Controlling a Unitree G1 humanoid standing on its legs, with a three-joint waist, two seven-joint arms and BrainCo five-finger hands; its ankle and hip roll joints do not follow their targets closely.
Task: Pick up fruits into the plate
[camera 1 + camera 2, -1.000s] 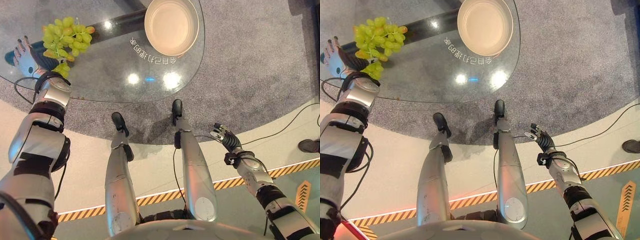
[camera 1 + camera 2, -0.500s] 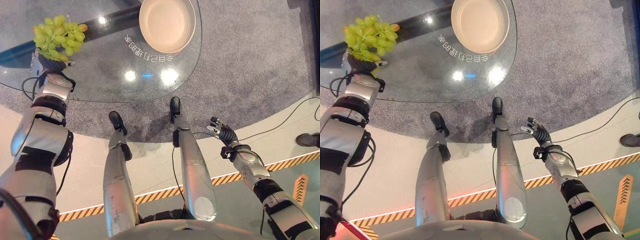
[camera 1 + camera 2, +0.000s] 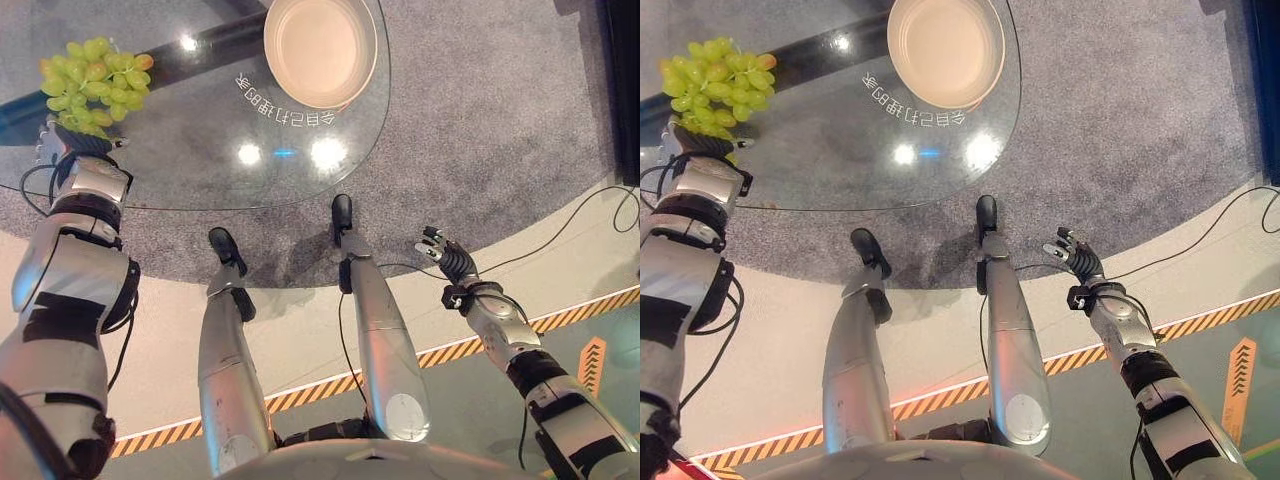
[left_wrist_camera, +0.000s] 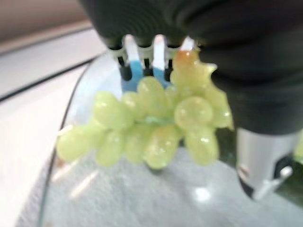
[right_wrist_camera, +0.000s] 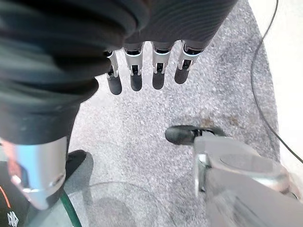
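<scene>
The grapes (image 3: 88, 83), a second ago loose beside the left robot hand (image 3: 62, 142), are now right by its open fingers at the desk's (image 3: 200, 150) ten o'clock edge. The plate (image 3: 320, 50) at twelve o'clock is awaiting them; the right robot hand (image 3: 446, 259) is hanging relaxed and empty.

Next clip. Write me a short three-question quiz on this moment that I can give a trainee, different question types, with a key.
1. True or false: the plate on the glass table already has fruit in it.
2. Which hand has the bunch of green grapes?
A. left hand
B. right hand
C. neither hand
3. Fill in: the right hand hangs off the table, over the ____, with its fingers straight.

Key
1. False; the plate is empty.
2. C; in the left wrist view the fingers are still open by the grapes.
3. floor.
</scene>
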